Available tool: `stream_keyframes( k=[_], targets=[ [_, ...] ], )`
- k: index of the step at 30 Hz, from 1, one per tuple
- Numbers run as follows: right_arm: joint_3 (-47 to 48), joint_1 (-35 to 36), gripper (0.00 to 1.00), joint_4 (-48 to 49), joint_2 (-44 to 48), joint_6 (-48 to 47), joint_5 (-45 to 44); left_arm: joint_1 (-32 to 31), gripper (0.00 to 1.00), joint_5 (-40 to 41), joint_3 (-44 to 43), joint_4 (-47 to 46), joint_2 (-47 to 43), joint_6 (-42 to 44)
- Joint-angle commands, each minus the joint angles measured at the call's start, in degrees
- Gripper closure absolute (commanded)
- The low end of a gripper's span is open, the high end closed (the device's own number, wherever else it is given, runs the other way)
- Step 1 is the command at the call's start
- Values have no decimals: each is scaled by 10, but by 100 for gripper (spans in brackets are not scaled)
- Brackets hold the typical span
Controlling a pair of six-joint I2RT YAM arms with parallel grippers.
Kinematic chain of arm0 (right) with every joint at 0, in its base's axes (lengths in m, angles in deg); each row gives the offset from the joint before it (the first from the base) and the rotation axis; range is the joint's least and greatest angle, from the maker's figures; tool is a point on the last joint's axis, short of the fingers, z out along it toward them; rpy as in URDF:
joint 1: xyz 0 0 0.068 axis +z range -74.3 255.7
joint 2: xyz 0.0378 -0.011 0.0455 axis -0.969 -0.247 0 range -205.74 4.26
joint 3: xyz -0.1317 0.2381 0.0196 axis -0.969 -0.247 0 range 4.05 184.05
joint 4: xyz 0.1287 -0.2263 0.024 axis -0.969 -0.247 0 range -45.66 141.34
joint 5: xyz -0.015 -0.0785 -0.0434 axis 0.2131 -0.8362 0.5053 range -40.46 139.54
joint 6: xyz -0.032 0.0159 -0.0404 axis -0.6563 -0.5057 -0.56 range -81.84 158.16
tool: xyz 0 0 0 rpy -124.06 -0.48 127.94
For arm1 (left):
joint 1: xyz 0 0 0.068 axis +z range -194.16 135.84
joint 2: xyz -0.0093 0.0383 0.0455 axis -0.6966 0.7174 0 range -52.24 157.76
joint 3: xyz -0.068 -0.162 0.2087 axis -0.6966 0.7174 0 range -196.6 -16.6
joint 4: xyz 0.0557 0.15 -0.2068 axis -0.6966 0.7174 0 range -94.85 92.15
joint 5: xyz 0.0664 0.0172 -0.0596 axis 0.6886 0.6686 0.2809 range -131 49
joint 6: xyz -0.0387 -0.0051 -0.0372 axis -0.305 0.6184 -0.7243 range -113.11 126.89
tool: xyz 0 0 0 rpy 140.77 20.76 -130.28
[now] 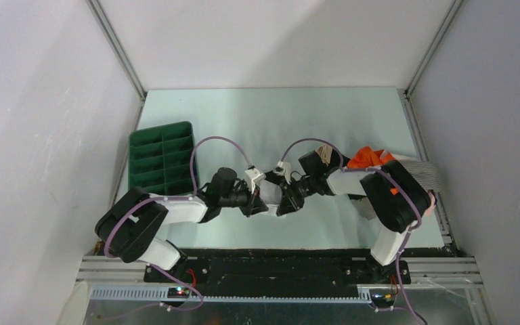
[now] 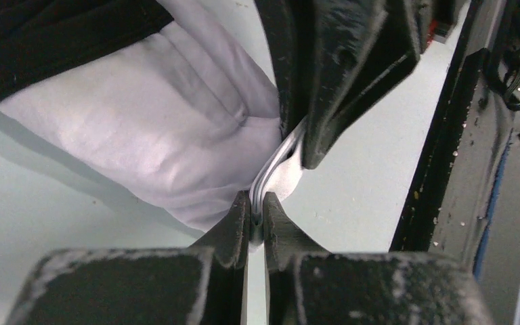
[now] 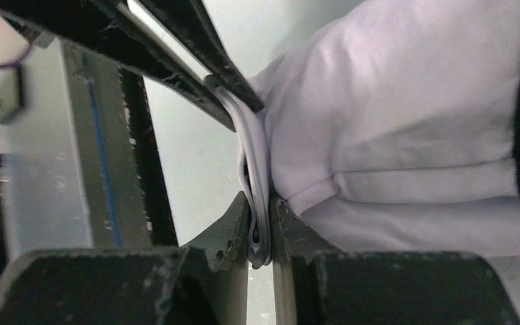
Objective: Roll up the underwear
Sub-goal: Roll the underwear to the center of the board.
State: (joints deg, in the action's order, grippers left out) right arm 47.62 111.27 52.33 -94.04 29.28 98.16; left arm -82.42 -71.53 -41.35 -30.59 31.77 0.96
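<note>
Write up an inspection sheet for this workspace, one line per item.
Surface: pale green table, with small specks near the front.
Job's things: white underwear with a black band, bunched between the two grippers.
Clutter: green divided tray at left; orange cloth and grey striped cloth at right.
Grippers: left gripper and right gripper each shut on the underwear's edge, tips close together.
Cables: purple cables loop over both arms; no snag seen.
Surroundings: white walls, metal frame.
</note>
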Motion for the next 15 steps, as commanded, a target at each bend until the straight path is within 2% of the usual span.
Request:
stream_keyframes(
  k=[1, 6, 10, 12, 15],
  targets=[
    [61, -40, 100, -153, -86, 35, 98, 36, 100, -15, -21, 72, 2, -30],
    [150, -67, 100, -239, -193, 35, 131, 62, 99, -21, -68, 131, 60, -32],
    [201, -73, 100, -299, -258, 43, 120, 85, 81, 14, -111, 183, 92, -35],
    [224, -71, 100, -322, -286, 45, 111, 91, 68, 36, -110, 191, 72, -29],
    [247, -71, 100, -354, -314, 53, 101, 86, 58, 63, -98, 193, 20, 0]
  ],
)
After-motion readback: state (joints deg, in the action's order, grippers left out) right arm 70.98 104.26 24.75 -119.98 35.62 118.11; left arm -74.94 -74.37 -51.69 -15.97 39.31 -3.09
